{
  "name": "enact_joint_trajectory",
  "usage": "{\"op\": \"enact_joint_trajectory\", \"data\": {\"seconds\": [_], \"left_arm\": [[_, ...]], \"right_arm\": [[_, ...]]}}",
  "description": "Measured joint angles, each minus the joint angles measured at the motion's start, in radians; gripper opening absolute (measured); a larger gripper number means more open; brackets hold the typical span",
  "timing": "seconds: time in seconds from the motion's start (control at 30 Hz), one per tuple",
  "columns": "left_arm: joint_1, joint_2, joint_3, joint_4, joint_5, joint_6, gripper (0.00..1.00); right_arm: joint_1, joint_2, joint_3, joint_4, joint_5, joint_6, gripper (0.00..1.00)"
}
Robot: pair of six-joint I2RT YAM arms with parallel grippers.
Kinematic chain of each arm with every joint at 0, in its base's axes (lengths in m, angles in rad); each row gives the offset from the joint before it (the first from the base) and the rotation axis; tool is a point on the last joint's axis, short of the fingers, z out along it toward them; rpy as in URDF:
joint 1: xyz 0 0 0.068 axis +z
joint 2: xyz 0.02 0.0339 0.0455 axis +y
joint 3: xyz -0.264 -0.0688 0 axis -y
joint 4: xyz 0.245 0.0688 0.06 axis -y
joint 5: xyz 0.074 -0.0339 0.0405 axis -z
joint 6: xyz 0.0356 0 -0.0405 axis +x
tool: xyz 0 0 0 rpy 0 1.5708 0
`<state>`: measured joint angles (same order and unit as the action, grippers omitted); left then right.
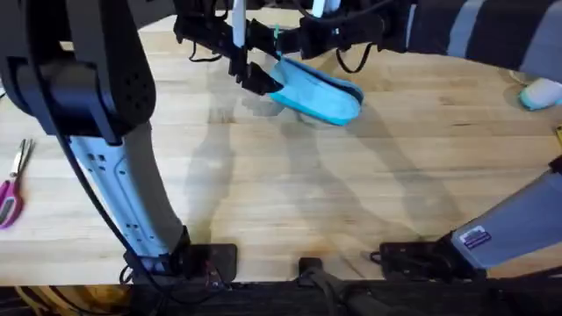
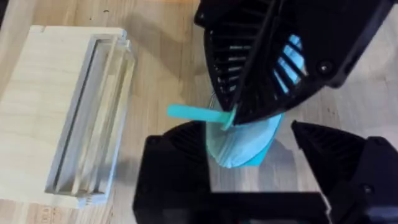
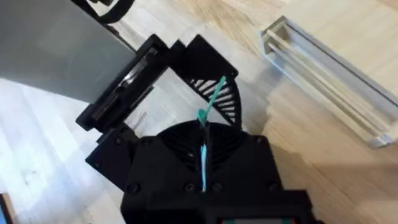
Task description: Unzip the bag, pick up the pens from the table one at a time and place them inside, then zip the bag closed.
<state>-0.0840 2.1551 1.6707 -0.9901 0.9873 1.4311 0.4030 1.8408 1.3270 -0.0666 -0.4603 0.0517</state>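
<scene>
Nearest the camera, the two arm bases sit at the near edge of the pale planked table (image 1: 290,202), the left arm rising large and dark on its side. Pink-handled scissors (image 1: 12,189) lie flat near the table's left edge, well apart from everything else.

Farther back, near the middle of the far side, the bag (image 1: 318,92) is a soft turquoise-blue oblong pouch, tilted, with its left end lifted and its rounded right end low by the wood. It casts a shadow beneath it. The left claw (image 1: 255,77) meets the pouch's left end; in the left wrist view its black fingers (image 2: 177,155) stand apart on either side of the pouch's rounded end (image 2: 245,143), so the claw is spread around the bag rather than pressed onto it.

Just above, the right claw (image 1: 290,39) is clamped on the pouch's thin green strap (image 3: 211,102), which pokes out from between its dark ribbed fingers and sits right over the pouch's upper edge. A clear rectangular box (image 2: 93,118) on a light wooden board lies beside the bag. A pale rounded object (image 1: 539,92) rests at the far right.
</scene>
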Motion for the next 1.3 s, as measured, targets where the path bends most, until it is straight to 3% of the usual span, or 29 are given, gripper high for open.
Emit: {"op": "enact_joint_trajectory", "data": {"seconds": [0.1,0.2,0.23,0.27,0.3,0.67,1.3], "left_arm": [[-0.008,0.0,0.0,0.007,-0.014,-0.014,0.664],[-0.012,0.0,0.0,0.021,-0.022,-0.021,0.333],[-0.012,0.0,0.0,0.026,-0.024,-0.021,0.173],[-0.012,0.0,0.0,0.028,-0.027,-0.021,0.077],[-0.012,0.0,0.0,0.025,-0.028,-0.022,0.054],[-0.012,0.0,0.0,0.021,-0.035,-0.025,0.04],[-0.014,0.0,0.0,0.021,-0.038,-0.025,0.042]], "right_arm": [[0.0,0.0,0.0,0.0,0.0,0.0,0.032],[0.0,0.0,0.0,0.0,0.0,0.0,0.032],[0.0,0.0,0.0,-0.001,-0.001,0.0,0.032],[0.0,0.0,0.0,-0.003,-0.002,0.0,0.032],[0.0,0.0,0.0,-0.002,-0.003,0.0,0.032],[-0.024,-0.01,0.0,-0.058,-0.004,0.0,0.032],[-0.081,-0.141,0.0,-0.454,0.298,-0.086,0.033]]}}
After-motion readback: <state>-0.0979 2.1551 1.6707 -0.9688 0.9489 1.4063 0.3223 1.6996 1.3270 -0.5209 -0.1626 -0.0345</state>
